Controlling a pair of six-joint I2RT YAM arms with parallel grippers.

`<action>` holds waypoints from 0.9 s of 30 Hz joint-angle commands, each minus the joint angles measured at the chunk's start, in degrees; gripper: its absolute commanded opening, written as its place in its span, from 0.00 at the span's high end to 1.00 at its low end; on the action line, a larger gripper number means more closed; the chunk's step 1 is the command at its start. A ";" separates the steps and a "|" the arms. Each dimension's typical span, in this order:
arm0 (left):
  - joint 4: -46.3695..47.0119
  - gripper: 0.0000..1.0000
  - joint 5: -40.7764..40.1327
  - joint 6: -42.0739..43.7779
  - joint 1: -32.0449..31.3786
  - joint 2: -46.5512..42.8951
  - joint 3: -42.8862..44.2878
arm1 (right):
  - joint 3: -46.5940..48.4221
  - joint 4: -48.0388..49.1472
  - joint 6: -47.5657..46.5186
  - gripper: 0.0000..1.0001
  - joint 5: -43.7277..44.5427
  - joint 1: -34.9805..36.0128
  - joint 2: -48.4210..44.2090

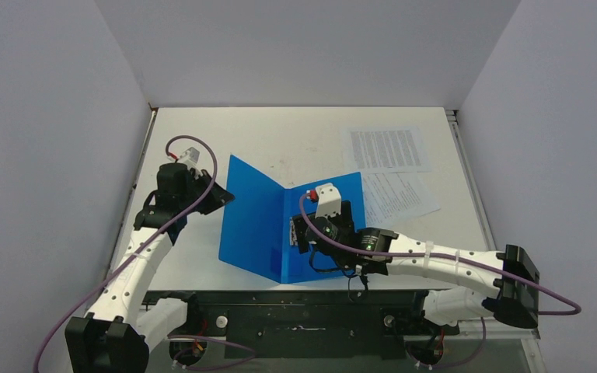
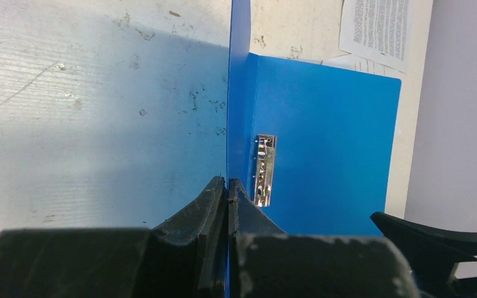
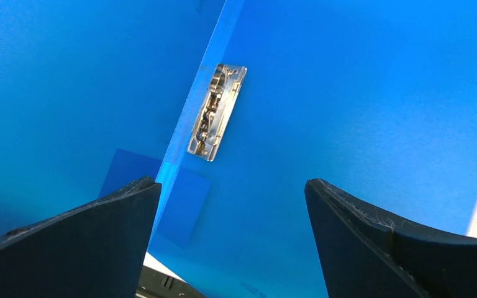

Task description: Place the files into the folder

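Note:
The blue folder (image 1: 253,214) lies open on the table, with its cover raised upright. My left gripper (image 1: 218,194) is shut on the cover's free edge, which shows edge-on between the jaws in the left wrist view (image 2: 227,183). The back panel (image 2: 329,136) is raised too, with the metal clip (image 2: 264,169) by the spine. My right gripper (image 1: 299,233) is open and empty in front of the back panel (image 3: 360,93), near the clip (image 3: 216,112). The two files lie at the back right, one (image 1: 386,149) above the other (image 1: 400,194), which is partly under the folder.
Grey walls close in the white table (image 1: 280,140) on three sides. A black rail (image 1: 295,311) with the arm bases runs along the near edge. My right arm (image 1: 435,260) lies across the near right part of the table.

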 commanded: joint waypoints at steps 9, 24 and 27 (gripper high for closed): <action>3.92 1.00 -0.49 -3.34 1.38 -5.07 -7.10 | 1.83 9.55 1.04 0.10 -7.22 -5.21 11.19; 3.05 1.00 -2.72 -5.16 1.64 -10.05 -12.98 | 4.01 12.93 3.06 0.10 -7.57 -6.40 22.95; 3.06 1.00 -3.07 -5.44 1.64 -9.96 -13.67 | 4.09 13.31 3.16 0.10 -8.40 -6.40 25.26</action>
